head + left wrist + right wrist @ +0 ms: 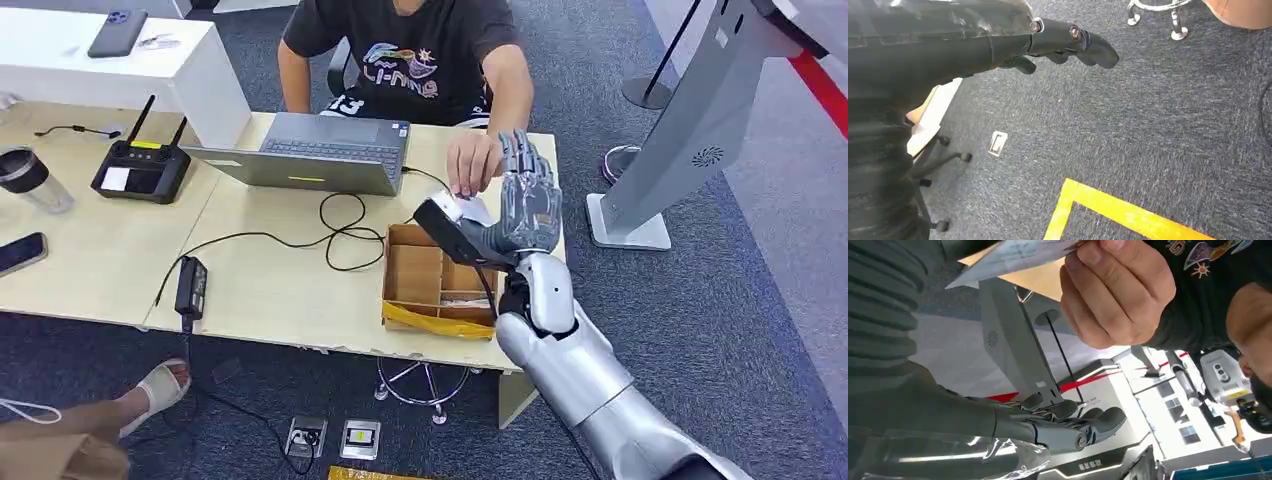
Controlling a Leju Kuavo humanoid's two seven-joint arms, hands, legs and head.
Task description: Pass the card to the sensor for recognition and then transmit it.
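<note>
card [1013, 255] pinched by person's hand [1118, 290], shirt [400, 60] reads "li-ning"

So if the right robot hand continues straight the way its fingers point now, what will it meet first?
Probably the person's hand, which holds the card just beside the right robot hand. Depth between them is unclear, so they may be apart.

The right robot hand [527, 205] looks like glossy silver metal with dark plastic fingers. The surface [270, 290] is pale matt wood; the box [432, 283] is brown cardboard. The floor [1148, 125] is rough grey carpet.
</note>
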